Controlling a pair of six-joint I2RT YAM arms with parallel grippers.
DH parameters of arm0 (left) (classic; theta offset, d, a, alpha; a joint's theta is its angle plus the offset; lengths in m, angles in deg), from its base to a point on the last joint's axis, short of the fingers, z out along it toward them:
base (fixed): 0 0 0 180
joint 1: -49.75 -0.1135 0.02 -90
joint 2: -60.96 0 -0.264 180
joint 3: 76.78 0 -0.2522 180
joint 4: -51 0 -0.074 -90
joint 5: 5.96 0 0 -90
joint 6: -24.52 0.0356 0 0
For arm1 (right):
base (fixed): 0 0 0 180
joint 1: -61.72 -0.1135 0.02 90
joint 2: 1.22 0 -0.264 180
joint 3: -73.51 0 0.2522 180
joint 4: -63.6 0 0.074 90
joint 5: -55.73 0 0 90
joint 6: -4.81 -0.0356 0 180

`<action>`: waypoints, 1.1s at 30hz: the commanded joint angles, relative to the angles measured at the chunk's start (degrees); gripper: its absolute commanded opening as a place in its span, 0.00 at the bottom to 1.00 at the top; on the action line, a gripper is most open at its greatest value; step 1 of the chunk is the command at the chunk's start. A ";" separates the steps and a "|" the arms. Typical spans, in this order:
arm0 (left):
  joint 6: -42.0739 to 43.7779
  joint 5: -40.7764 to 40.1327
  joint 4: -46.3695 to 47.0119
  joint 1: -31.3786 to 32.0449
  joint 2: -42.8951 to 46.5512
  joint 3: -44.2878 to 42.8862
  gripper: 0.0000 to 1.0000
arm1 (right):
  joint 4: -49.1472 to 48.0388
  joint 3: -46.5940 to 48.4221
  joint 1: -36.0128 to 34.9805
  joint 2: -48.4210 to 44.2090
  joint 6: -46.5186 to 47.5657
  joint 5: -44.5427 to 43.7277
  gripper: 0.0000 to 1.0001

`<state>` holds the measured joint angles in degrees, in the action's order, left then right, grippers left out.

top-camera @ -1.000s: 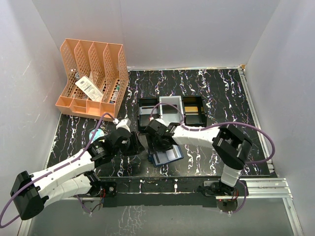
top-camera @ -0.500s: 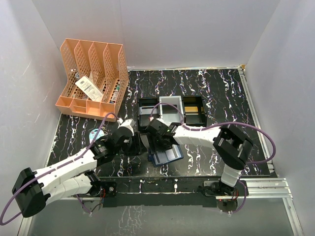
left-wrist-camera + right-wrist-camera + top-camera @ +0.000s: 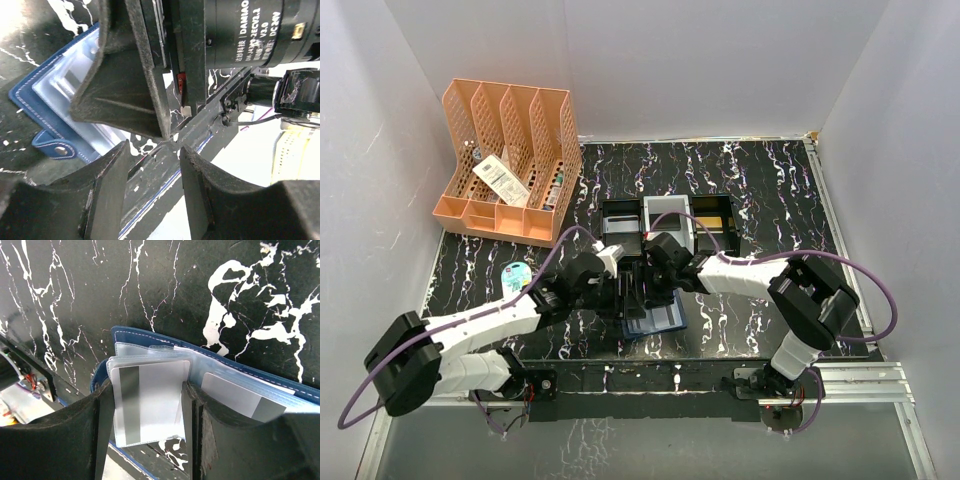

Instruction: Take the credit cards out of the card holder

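Over the card holder, right gripper; behind, small trays

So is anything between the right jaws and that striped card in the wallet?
Yes, the clear sleeve around the card. The card is still inside a clear sleeve of the card holder, right between the right jaws, one at each side edge.

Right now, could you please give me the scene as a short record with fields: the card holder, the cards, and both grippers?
card holder: open, lying flat on the table
striped card: inside a clear sleeve of the card holder, between the fingers of the right gripper
second card: inside a slot of the card holder
right gripper: fingers flank the striped card; firm grip not certain
left gripper: open, holding nothing, close to the card holder
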<state>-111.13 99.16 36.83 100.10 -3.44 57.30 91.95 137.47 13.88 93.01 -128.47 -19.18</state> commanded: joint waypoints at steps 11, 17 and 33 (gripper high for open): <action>-2.63 -0.68 4.21 2.04 -1.01 3.02 0.43 | -4.17 -4.92 2.02 0.50 -2.74 3.97 0.46; -2.47 -1.55 5.04 2.07 -2.53 2.83 0.44 | -4.57 -5.02 2.26 0.53 -2.88 4.23 0.45; -2.76 -2.73 6.16 2.06 -2.27 4.04 0.44 | -5.43 -5.54 2.75 0.55 -3.13 5.29 0.44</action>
<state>-114.08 96.67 41.58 102.00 -6.41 60.34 85.35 133.68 16.81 92.71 -131.86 -12.93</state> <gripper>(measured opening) 0.436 0.488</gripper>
